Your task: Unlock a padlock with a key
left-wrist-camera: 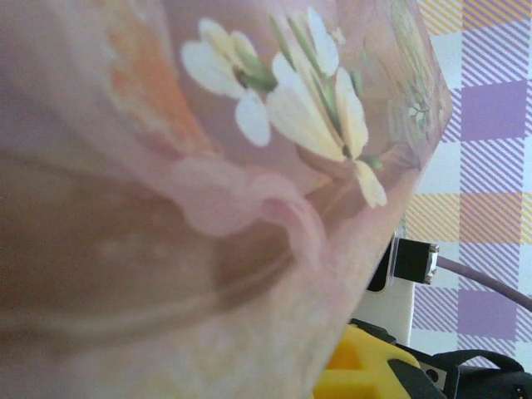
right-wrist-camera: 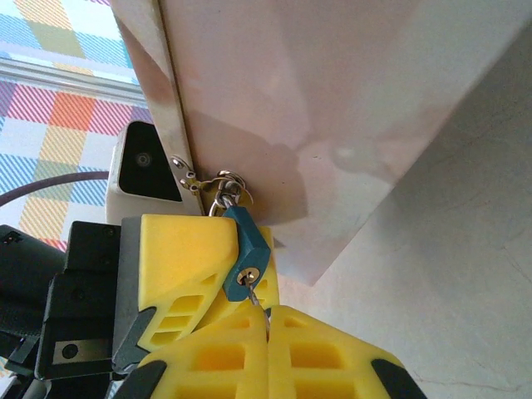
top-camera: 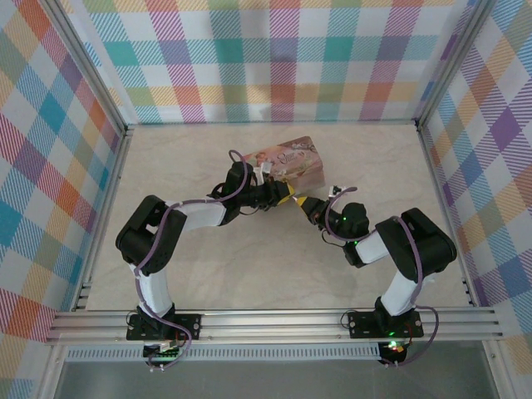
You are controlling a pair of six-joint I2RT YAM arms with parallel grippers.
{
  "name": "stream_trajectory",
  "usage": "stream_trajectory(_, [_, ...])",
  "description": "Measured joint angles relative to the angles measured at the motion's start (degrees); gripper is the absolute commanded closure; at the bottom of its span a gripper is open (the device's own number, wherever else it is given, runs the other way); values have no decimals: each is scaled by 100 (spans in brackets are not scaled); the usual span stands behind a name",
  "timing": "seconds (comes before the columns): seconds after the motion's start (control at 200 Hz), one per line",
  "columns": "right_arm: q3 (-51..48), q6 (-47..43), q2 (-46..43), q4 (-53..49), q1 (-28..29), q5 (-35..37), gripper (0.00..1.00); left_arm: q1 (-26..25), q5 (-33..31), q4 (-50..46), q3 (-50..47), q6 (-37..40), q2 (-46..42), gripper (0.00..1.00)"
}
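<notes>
The padlock (right-wrist-camera: 249,245) hangs by its thin shackle (right-wrist-camera: 226,184) from the small metal hasp (right-wrist-camera: 188,173) on the near side of the flower-patterned pink tin (right-wrist-camera: 332,108). Its keyhole end is turned downward and outward, toward the right arm. The key (right-wrist-camera: 256,299) is seated in the keyhole, and only a short length of its shank is exposed.

The key is pinched by the fully closed right claw (right-wrist-camera: 268,322), its two yellow fingers pressed together on the key's head. This grip is judged to serve turning: the wrist is lined up roughly with the key's axis.

The blue body is braced by the left claw (right-wrist-camera: 233,270), which is nearly closed, with a yellow finger against each side. The padlock is judged to be clamped so that it cannot swing or twist on the hasp under the key's torque.

In the top view, both claws are seen meeting in front of the middle of the near side of the tin, which rests on the pale surface (top-camera: 249,274). Insertion is judged complete; rotation and shackle release are not yet done.
</notes>
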Motion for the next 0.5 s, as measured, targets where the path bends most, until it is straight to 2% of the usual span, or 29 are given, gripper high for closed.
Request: stream_trajectory(0.5, [350,-216,232,83,0,-35,100,111,-50,319,-2,-247,0,93])
